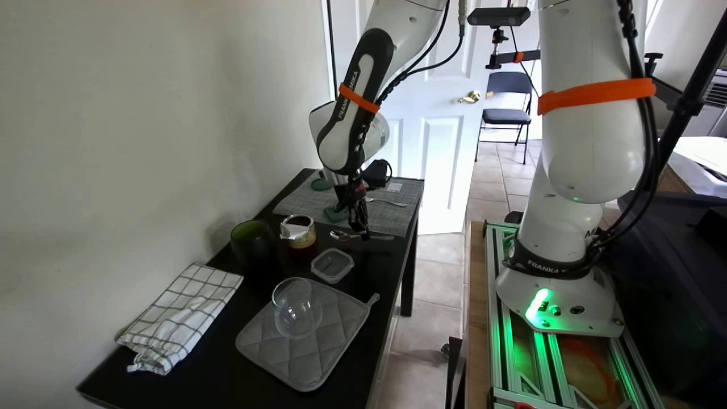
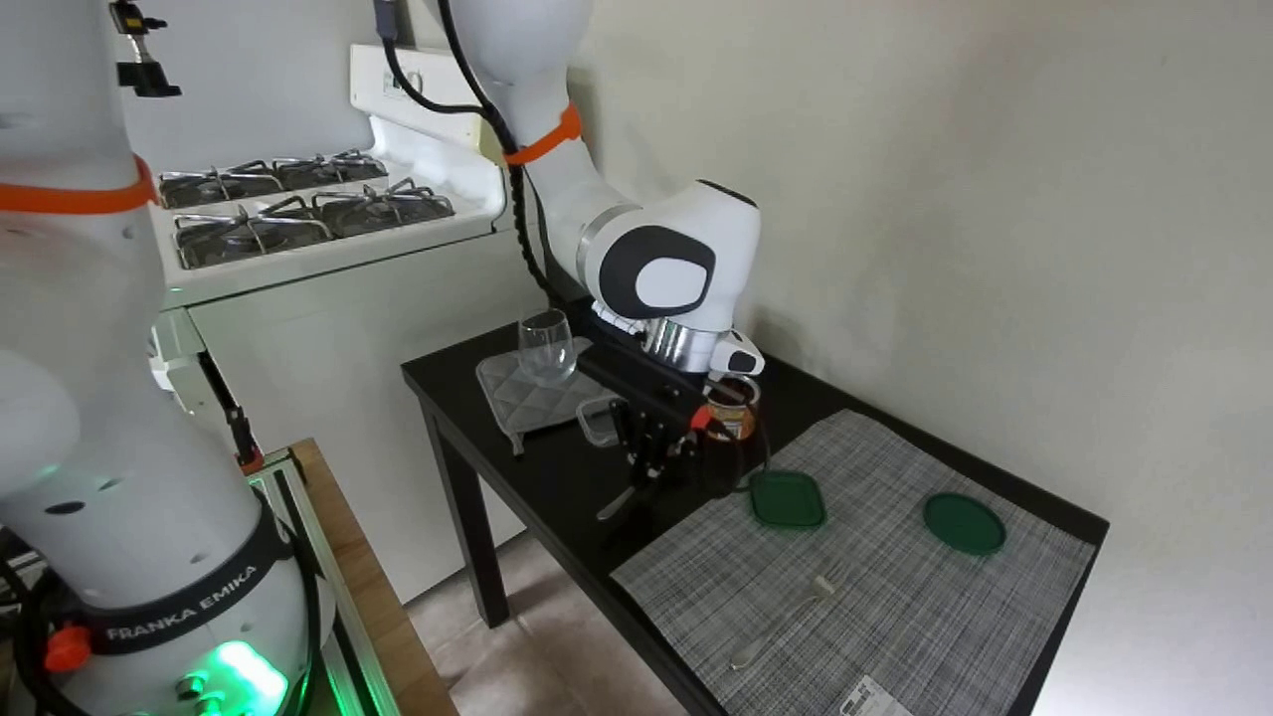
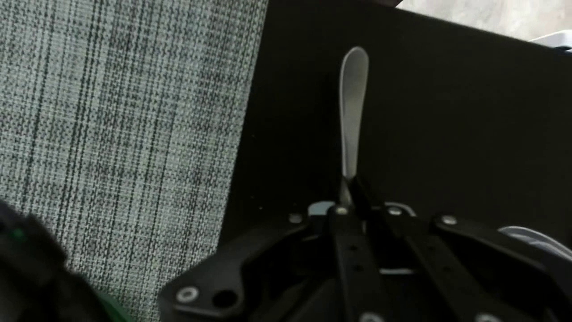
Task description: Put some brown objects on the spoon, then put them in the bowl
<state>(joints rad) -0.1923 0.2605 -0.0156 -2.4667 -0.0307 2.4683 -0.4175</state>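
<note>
The metal spoon lies on the black table, its head (image 1: 341, 234) and handle showing either side of my fingers. In the wrist view its handle (image 3: 354, 94) runs up from between the fingertips. My gripper (image 3: 352, 190) is closed in on the handle at table height; it also shows in both exterior views (image 1: 360, 227) (image 2: 646, 467). A can (image 1: 301, 241) with peeled foil stands behind it, dark brown inside (image 2: 734, 389). A small clear square container (image 1: 333, 265), perhaps the bowl, stands beside the can. No separate brown pieces can be made out.
A stemless glass (image 1: 296, 309) stands on a grey pot holder (image 1: 309, 358). A dark green cup (image 1: 253, 244) is near the wall beside a checked towel (image 1: 184, 312). A grey placemat (image 2: 895, 597) holds a fork (image 2: 786, 622) and green lids (image 2: 788, 499) (image 2: 965, 524).
</note>
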